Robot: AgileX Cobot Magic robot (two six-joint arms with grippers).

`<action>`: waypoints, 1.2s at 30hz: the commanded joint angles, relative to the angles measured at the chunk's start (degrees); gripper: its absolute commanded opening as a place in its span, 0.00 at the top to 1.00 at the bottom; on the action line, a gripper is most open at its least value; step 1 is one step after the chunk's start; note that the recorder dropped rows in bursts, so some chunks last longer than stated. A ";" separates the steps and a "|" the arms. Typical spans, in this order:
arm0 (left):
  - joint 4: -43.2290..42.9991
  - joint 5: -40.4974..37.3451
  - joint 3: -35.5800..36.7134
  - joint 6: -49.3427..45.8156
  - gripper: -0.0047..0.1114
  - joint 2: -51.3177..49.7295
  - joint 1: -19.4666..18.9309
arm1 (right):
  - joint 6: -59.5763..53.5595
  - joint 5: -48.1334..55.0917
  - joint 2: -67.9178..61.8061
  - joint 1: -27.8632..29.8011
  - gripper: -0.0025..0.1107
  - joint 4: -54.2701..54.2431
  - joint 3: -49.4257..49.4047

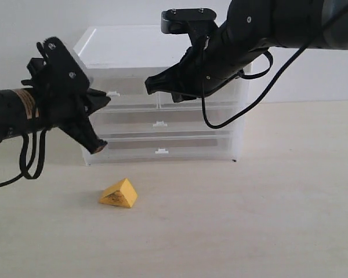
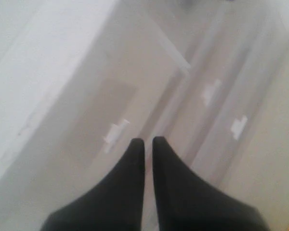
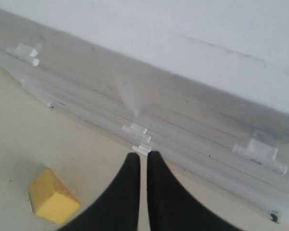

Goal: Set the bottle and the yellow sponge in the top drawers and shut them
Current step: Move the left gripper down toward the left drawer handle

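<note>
Yellow sponge (image 1: 119, 193) on the table (image 1: 249, 220)

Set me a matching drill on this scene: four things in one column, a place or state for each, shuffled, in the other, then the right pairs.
Column one
1. sponge
2. left hand
3. right hand
4. drawer cabinet

Column two
A. shut, raised before the middle of the cabinet front
B. stands at the back of the table
C. lies on the table in front of the cabinet
D. shut, close to the top left drawer's handle

Pairs: 1-C, 2-D, 3-A, 4-B
</note>
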State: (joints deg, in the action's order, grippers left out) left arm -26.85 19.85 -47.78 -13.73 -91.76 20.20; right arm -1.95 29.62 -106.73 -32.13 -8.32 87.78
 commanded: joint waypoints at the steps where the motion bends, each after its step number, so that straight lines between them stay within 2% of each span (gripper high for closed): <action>1: 5.18 1.87 0.19 18.33 0.93 0.55 0.33 | -0.53 -0.07 0.24 0.18 0.98 -0.11 0.34; 2: 4.81 1.58 0.42 21.52 0.93 0.55 0.33 | -0.53 -0.07 0.24 0.18 0.98 -0.11 0.34; 3: 4.53 4.92 1.85 29.59 0.93 0.42 0.33 | -0.53 -0.07 0.24 0.18 0.98 -0.11 0.34; 4: 4.03 8.04 2.92 32.46 0.93 0.42 0.33 | -0.53 -0.07 0.24 0.18 0.98 -0.11 0.34; 6: 3.60 19.16 7.01 48.24 0.93 0.42 0.33 | -0.53 0.34 0.24 0.18 0.98 -0.11 0.34; 7: 4.05 21.40 8.02 50.82 0.93 0.42 0.33 | -0.53 0.34 0.24 0.18 0.98 -0.11 0.34; 10: 14.91 30.96 13.01 57.88 0.93 0.42 0.33 | -0.53 -0.09 0.24 0.18 0.98 -0.52 0.34; 13: 15.70 35.35 14.78 68.82 0.93 -0.44 -0.85 | -1.06 -0.33 0.24 0.18 0.98 -3.20 0.34; 15: 13.84 41.93 15.15 81.79 0.93 -4.38 -3.11 | -1.65 -0.07 0.24 0.18 0.98 -3.34 0.34; 18: 9.95 50.11 15.15 94.61 0.93 -11.73 -5.79 | -1.96 0.37 0.24 0.18 0.98 -3.34 0.34; 19: 9.94 50.11 14.86 97.98 0.93 -15.24 -5.92 | -2.32 0.37 0.24 0.18 0.98 -3.34 0.34; 23: 11.58 50.11 10.97 99.85 0.93 -20.03 -5.92 | -3.55 0.75 0.24 0.18 0.98 -3.50 0.34; 36: 14.13 50.11 5.87 101.66 0.93 -20.03 -5.70 | -5.48 -0.02 0.24 0.18 0.98 -4.45 0.34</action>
State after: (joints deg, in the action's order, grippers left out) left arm -13.28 69.34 -41.37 87.35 -111.77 14.47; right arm -6.25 30.05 -106.73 -32.13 -12.37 87.78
